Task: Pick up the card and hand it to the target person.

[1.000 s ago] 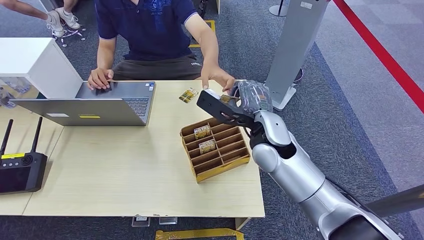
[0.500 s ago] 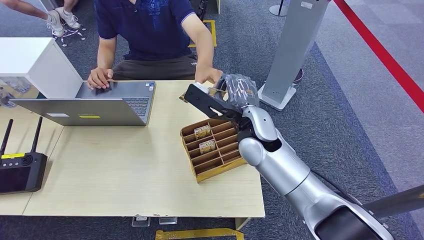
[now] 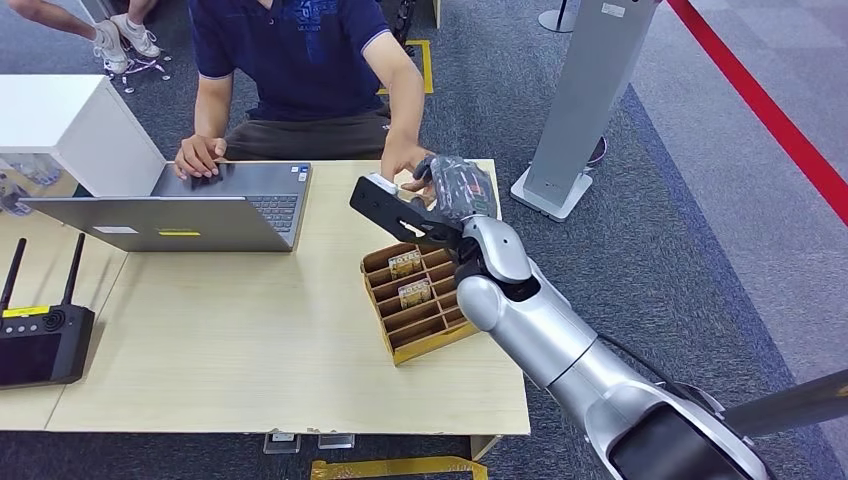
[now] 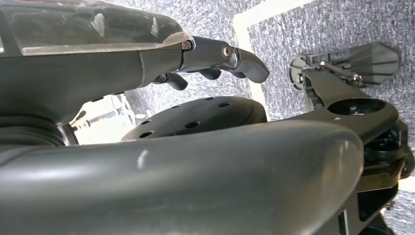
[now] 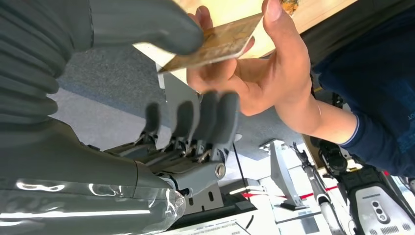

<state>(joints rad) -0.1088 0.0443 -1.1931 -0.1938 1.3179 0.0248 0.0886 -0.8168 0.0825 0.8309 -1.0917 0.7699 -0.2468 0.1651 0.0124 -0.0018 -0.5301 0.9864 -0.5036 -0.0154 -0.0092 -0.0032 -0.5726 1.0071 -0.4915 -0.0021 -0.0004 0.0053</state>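
Note:
The card (image 5: 215,45) is tan, and the seated person's hand (image 5: 259,73) pinches its far end between thumb and fingers. My right hand (image 5: 161,88) is at the card's near end: the thumb lies over that end, while the dark fingers (image 5: 195,120) stand apart below it, blurred. In the head view my right hand (image 3: 455,190) hovers over the table's far edge, meeting the person's hand (image 3: 405,165). My left hand (image 4: 215,54) hangs low with its fingers loosely extended and holds nothing.
A wooden slotted card box (image 3: 445,325) with two more cards (image 3: 405,263) sits just under my right forearm. An open laptop (image 3: 200,205), a black controller (image 3: 40,340) and a white box (image 3: 70,120) lie to the left. A grey stand (image 3: 590,90) rises on the right.
My right arm has swung left along the table's far edge with the card. The person's hand has drawn back left with it and now grips the card.

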